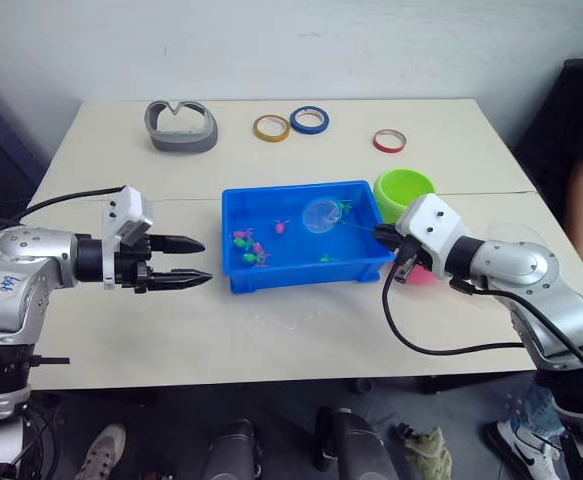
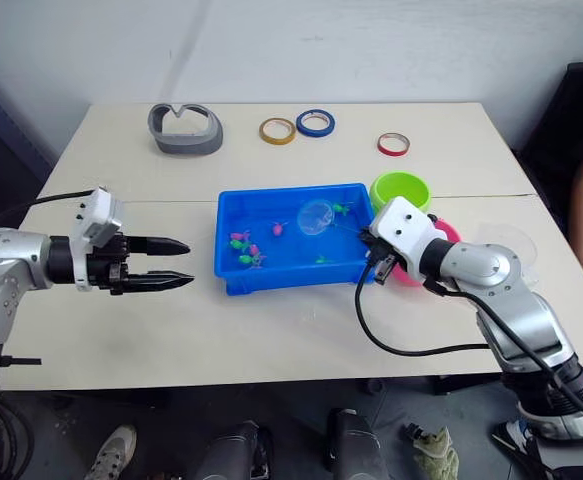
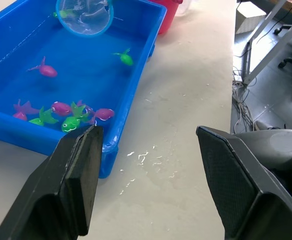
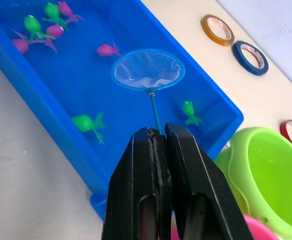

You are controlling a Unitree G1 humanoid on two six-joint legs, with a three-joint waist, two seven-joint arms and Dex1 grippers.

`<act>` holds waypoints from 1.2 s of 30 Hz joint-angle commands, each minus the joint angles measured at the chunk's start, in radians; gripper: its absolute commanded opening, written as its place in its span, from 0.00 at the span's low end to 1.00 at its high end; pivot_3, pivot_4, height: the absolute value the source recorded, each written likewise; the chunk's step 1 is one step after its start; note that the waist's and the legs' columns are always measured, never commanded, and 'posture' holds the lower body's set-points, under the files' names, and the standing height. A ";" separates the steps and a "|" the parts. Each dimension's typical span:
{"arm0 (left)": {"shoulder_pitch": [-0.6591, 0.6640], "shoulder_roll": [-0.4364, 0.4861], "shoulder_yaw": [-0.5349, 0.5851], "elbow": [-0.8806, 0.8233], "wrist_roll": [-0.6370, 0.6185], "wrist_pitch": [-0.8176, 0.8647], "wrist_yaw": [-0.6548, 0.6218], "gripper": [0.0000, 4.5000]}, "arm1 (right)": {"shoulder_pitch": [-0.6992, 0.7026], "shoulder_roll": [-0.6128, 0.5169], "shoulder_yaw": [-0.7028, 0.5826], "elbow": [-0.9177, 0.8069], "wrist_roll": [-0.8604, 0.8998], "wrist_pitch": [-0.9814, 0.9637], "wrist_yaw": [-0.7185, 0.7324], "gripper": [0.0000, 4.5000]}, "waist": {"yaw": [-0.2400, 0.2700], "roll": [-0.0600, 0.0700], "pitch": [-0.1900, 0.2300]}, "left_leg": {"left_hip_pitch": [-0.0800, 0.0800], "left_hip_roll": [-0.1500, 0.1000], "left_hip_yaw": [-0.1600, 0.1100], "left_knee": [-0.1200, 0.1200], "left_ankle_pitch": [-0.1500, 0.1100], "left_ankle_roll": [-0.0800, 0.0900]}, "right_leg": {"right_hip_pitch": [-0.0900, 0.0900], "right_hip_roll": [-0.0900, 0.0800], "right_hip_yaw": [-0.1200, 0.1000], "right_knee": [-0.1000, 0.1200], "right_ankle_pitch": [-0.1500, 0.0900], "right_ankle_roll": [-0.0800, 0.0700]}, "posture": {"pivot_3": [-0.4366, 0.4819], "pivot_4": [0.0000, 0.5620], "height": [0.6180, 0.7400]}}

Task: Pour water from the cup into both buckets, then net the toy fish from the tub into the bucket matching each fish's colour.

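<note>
Netting step was in hand. Right gripper [image 4: 158,137] was clamped on the net [image 4: 148,69] handle, hoop held over the blue tub [image 1: 233,272] near its far right corner. Left gripper [image 1: 193,262] was wide open, empty, beside the tub's left edge. Next, probably: dip under a green fish [image 4: 189,111], lift to the lime green bucket [image 1: 402,186].

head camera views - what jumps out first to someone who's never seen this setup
The bright blue tub in the middle of the table, with small pink and green toy fish clustered at its left end. The right gripper is shut on the thin handle of the net, whose hoop hangs over the tub's far right part. The left gripper hovers open just left of the tub, and the lime green bucket stands at the tub's far right corner.
</note>
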 commanded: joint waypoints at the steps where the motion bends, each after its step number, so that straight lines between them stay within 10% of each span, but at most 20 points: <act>1: 0.023 0.014 0.031 -0.040 -0.017 -0.035 0.003 0.73 | -0.031 0.022 0.027 0.020 -0.048 -0.034 0.001 0.00 | 0.000 0.000 0.000 | 0.000 0.000 0.000 0.000 0.000 0.000 | 0.000 0.000 0.000 0.000 0.000 0.000 | 0.48 0.27 0.78; 36: 0.004 0.018 0.044 0.087 0.117 -0.176 0.217 0.73 | -0.174 0.340 0.123 0.240 -0.183 -0.020 -0.063 0.00 | -0.005 0.000 0.000 | 0.000 0.000 0.000 0.000 0.000 -0.001 | -0.001 -0.001 -0.001 0.006 0.000 0.000 | 0.48 0.27 0.78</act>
